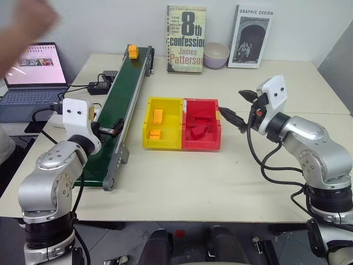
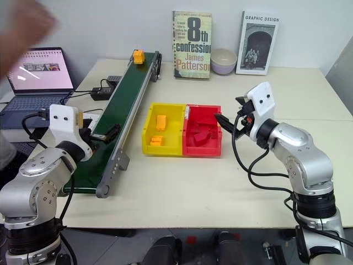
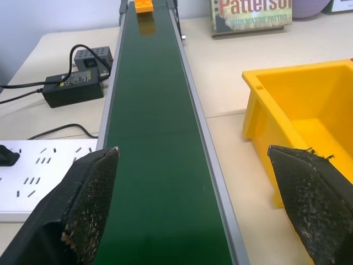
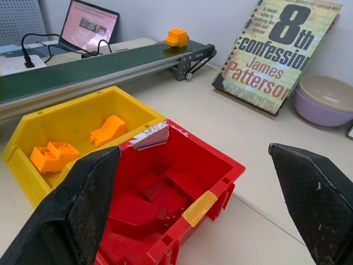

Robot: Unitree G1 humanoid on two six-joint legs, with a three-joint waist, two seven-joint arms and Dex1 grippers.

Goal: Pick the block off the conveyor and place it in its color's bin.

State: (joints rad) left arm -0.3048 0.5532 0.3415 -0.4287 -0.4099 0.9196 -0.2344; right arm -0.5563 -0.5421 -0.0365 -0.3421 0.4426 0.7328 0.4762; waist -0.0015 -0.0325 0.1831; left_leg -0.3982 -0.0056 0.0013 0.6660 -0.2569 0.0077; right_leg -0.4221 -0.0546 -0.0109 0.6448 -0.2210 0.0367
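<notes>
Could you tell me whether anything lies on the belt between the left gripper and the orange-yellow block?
Nothing visible does. The block sits at the conveyor's far end, and the green belt runs bare from it to the open left gripper.

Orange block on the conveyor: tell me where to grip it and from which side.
Probably from above, fingers across its two flat side faces. The orange block sits upright mid-belt at the conveyor's far end, rails close alongside, its studded top a poor pinch surface.
</notes>
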